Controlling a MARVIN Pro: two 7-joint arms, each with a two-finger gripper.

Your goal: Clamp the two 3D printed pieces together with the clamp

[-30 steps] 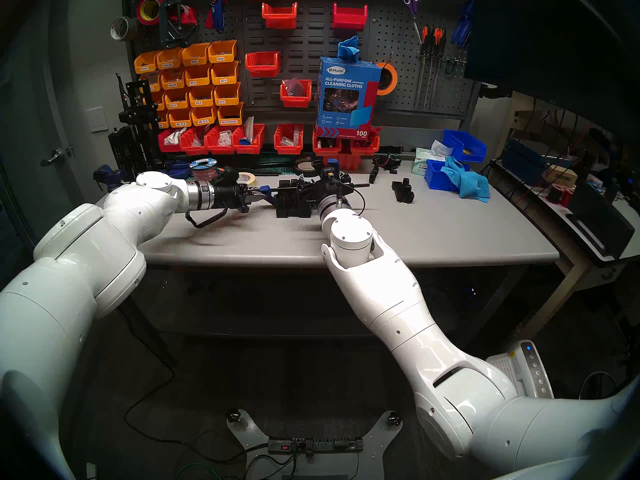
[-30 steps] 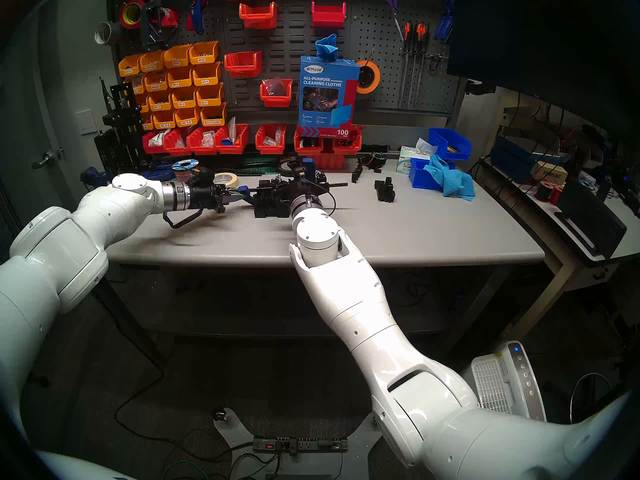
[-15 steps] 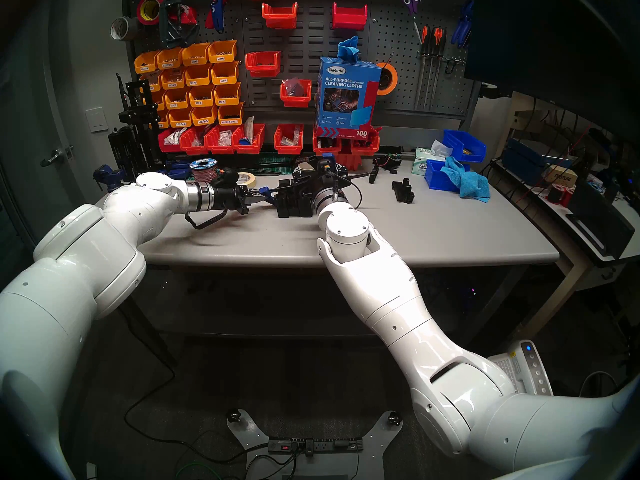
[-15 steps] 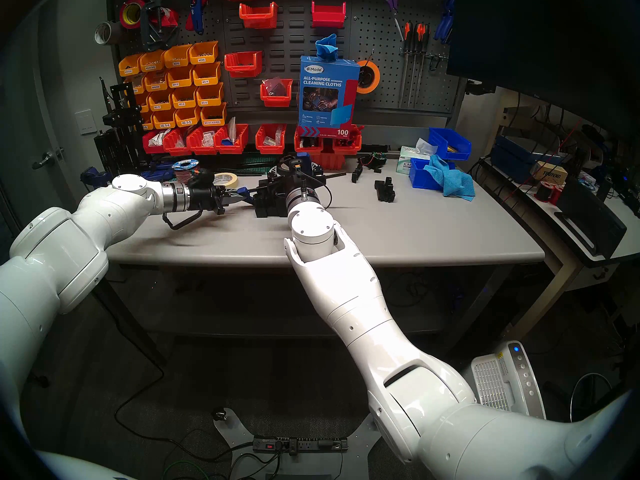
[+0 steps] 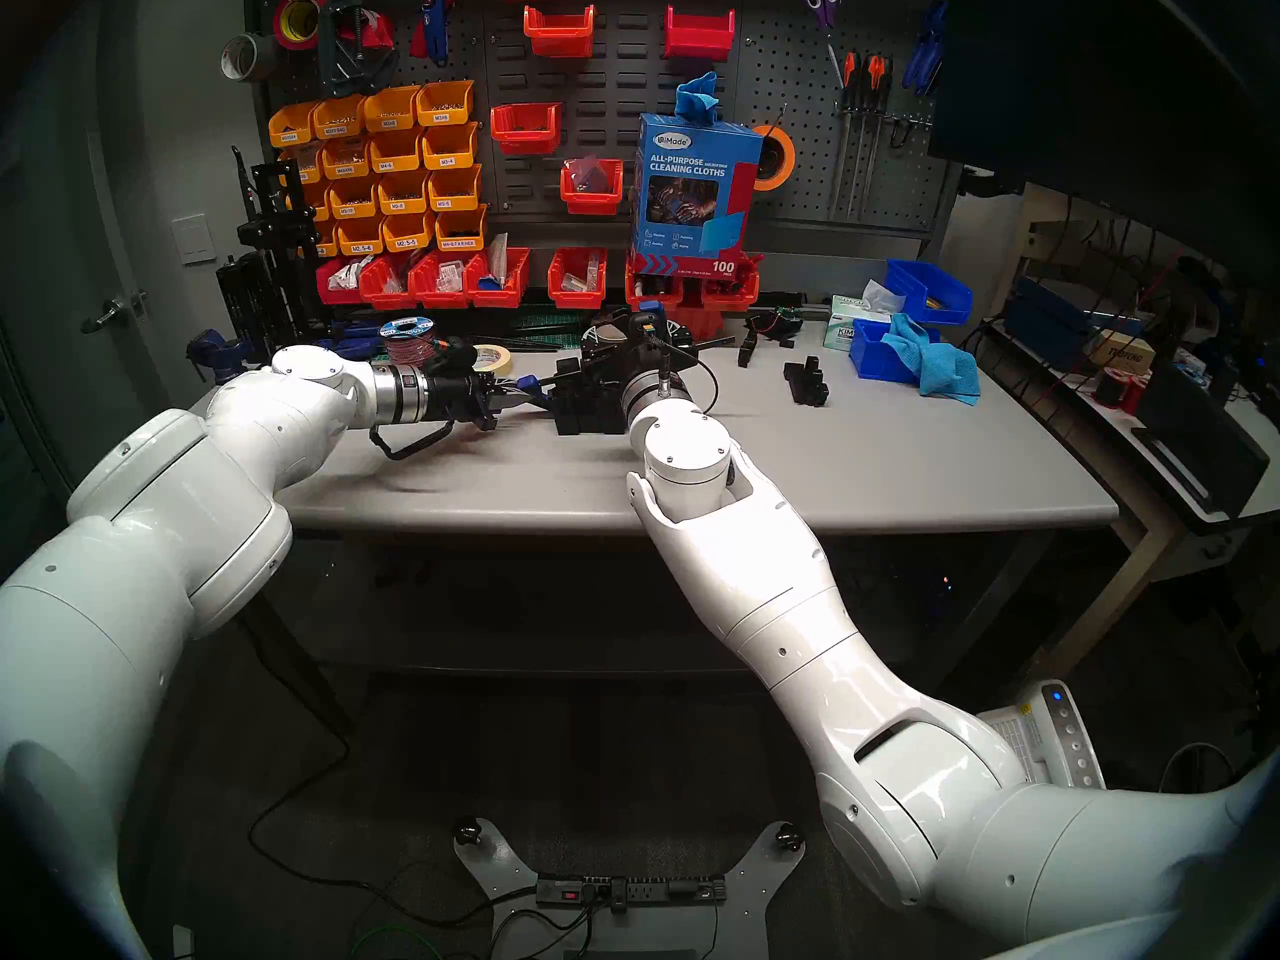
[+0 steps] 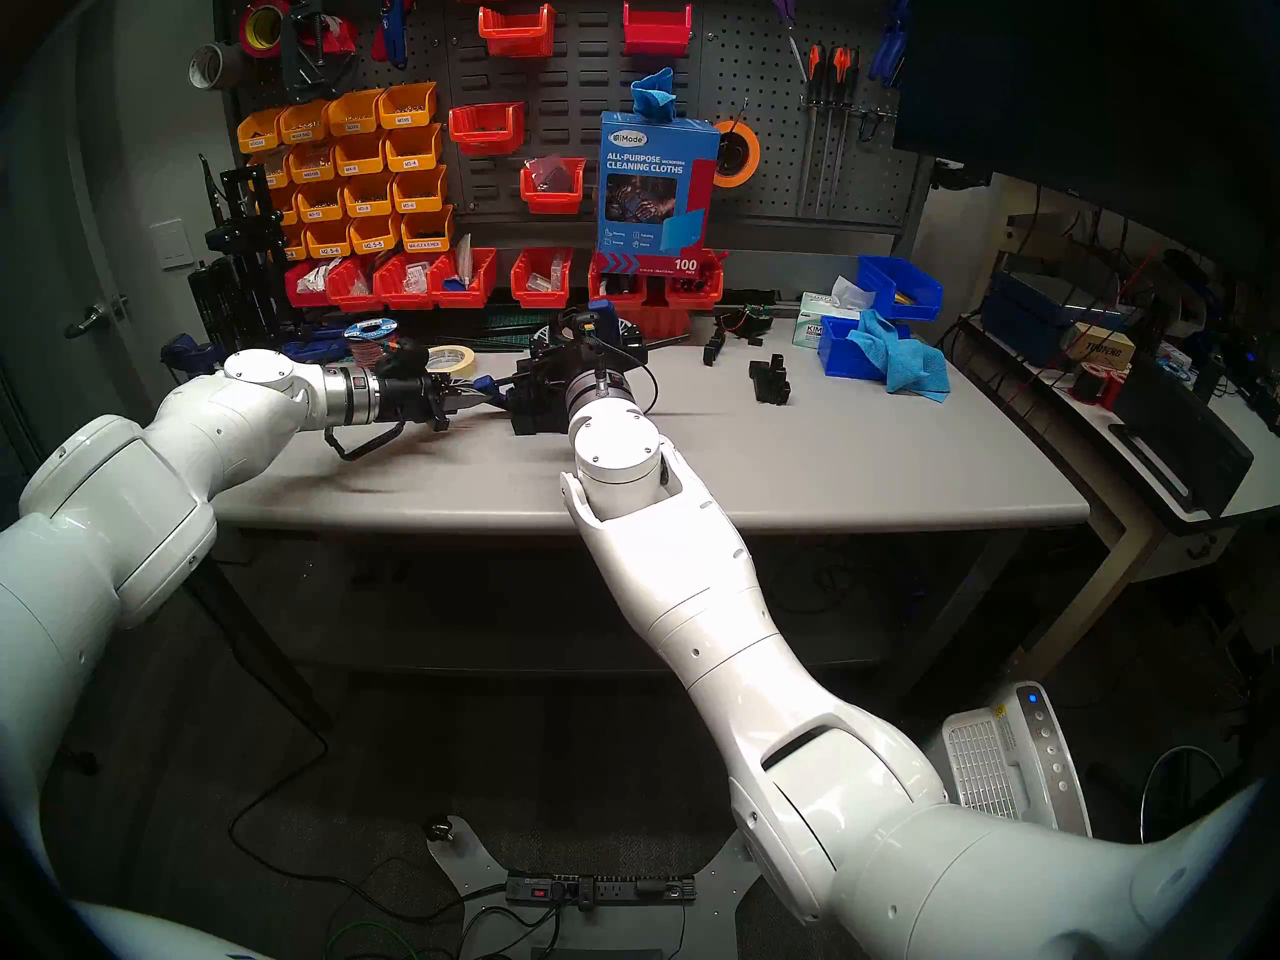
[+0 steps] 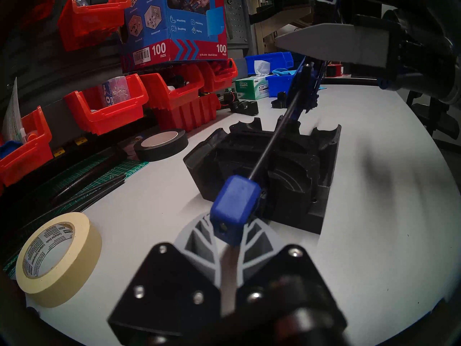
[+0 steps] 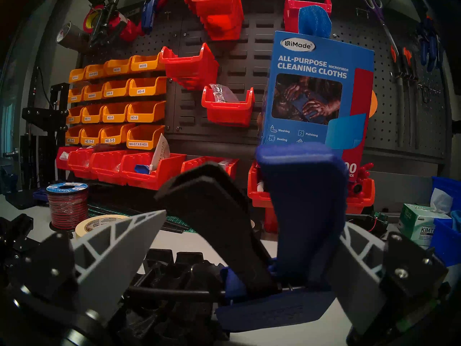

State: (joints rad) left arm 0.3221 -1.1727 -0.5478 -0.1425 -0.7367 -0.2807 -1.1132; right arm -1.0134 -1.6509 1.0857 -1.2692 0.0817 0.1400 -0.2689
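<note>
The clamp (image 7: 269, 153) lies across the table with its thin black bar running over the two 3D printed pieces (image 7: 262, 170), matte black blocks standing side by side (image 5: 582, 404). My left gripper (image 7: 225, 238) is shut on the clamp's blue end jaw (image 7: 234, 205), at the pieces' left (image 5: 509, 397). The blue-and-black trigger handle (image 8: 306, 200) stands upright at the pieces' right. My right gripper (image 8: 254, 220) is open and straddles it, one grey finger (image 8: 119, 250) beside the black trigger and the other beside the blue grip. The head views show this gripper (image 5: 623, 356) largely hidden behind its wrist.
A masking tape roll (image 7: 59, 258) and a black tape roll (image 7: 161, 144) lie behind the left gripper. Red bins (image 7: 104, 105) line the back. Another black printed part (image 5: 807, 383) and blue bins with a cloth (image 5: 928, 359) sit to the right.
My right arm has shifted left and further back around the trigger handle. The handle and the bar's right end now sit higher in view. The left arm has not moved.
</note>
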